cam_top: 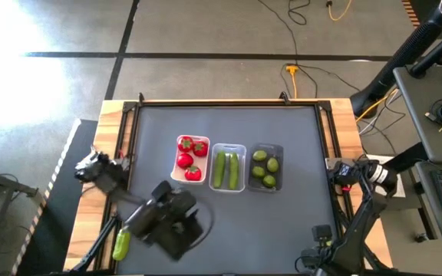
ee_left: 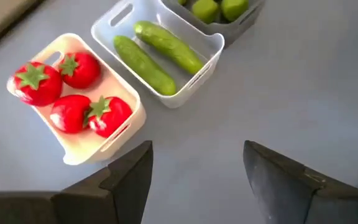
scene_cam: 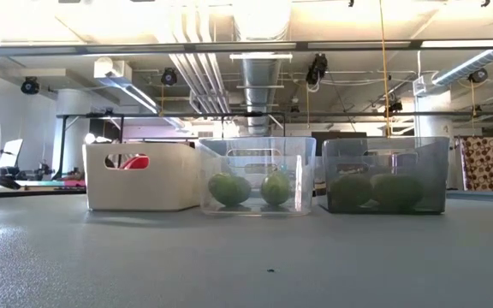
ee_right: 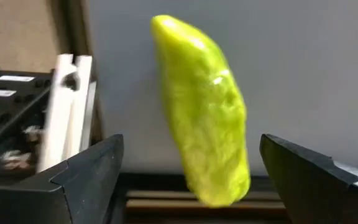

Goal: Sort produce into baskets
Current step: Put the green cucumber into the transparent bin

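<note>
Table: grey mat (cam_top: 229, 130) on a wood-edged bench; the low view shows a workshop with ceiling pipes behind.
Baskets: three in a row at mid-table, just beside each other.
White basket (cam_top: 191, 159): left end, four tomatoes (ee_left: 73, 93) inside.
Clear basket (cam_top: 228, 168): middle, two cucumbers (ee_left: 157, 53) lying side by side.
Dark basket (cam_top: 266, 166): right end, four limes (cam_top: 265, 168).
Loose cucumber (cam_top: 121, 244): near left, at the table's edge, beside the left arm.
Left gripper (ee_left: 197, 149): near left, above bare mat on the near side of the white basket; fingers part open, holding nothing.
Right gripper (ee_right: 191, 143): arm folded at the near right; fingers wide apart, gripping nothing. A cucumber (ee_right: 204, 118) shows between them, touching neither; I cannot tell whether it is the loose one.
</note>
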Motion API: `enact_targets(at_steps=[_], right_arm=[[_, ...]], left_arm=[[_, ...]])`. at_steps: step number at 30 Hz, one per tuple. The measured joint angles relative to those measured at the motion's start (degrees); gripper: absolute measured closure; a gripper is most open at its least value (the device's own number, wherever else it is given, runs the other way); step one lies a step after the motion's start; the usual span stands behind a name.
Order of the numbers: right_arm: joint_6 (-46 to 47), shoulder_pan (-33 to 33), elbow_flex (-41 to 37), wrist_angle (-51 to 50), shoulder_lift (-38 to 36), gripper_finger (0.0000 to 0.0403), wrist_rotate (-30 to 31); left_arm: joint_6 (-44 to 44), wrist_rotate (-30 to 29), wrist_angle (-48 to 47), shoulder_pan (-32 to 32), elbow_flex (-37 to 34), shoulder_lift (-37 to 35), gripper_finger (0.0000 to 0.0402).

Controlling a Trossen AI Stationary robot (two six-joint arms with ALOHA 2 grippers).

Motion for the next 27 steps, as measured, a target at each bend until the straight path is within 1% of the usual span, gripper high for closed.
enact_targets(at_steps=[3,5,9,11,13,14,15,19,21,23,24,25,27], right_arm=[[-2.2,-0.1,-3.0,2.9,0.3,0.0035,0.1],[-3.3,0.2,-4.8,4.8,0.3,0.0035,-1.0],[-1.5,0.5,-7.6,6.2,0.3,0.0040,-2.7],[-1.0,0.5,-8.0,6.7,0.3,0.0055,-2.8],[-0.3,0.4,-8.4,7.5,0.3,0.0080,-2.4],[0.3,0.3,-8.5,7.9,0.3,0.0095,-2.4],[0.6,0.2,-8.5,8.4,0.3,0.0111,-2.2],[3.9,-0.1,-8.1,10.6,0.3,0.0182,-2.0],[6.9,-1.0,-7.0,10.3,0.2,0.0216,-2.2],[9.7,-2.6,-5.0,10.3,-0.3,0.0243,-2.3],[10.7,-3.6,-3.7,10.2,-0.6,0.0245,-1.7],[11.7,-4.6,-2.1,10.1,-1.0,0.0245,-0.1],[13.6,-7.0,1.3,10.1,-1.7,0.0245,5.0]], left_arm=[[-2.7,-3.7,0.2,-5.4,-3.8,-2.2,0.0171],[-4.0,-3.7,0.3,-8.4,-4.7,-3.0,0.0171],[-5.1,-2.1,0.6,-13.7,-6.0,-3.2,0.0171],[-7.5,-2.2,0.5,-15.9,-6.8,-3.2,0.0171],[-11.8,-3.1,0.6,-18.1,-7.9,-3.2,0.0171],[-13.2,-5.0,1.0,-19.2,-8.6,-3.1,0.0171],[-14.2,-8.3,1.9,-20.3,-9.2,-3.1,0.0171],[-21.4,-26.7,4.3,-24.5,-11.9,-3.1,0.0171],[-25.1,-32.6,4.8,-25.3,-12.8,-3.1,0.0171],[-26.7,-35.3,5.9,-25.4,-13.7,-3.1,0.0171],[-26.8,-35.4,6.7,-25.3,-14.1,-3.1,0.0171],[-26.5,-35.2,7.4,-25.3,-14.6,-3.1,0.0171],[-24.5,-34.1,9.2,-24.7,-15.6,-3.1,0.0171]])
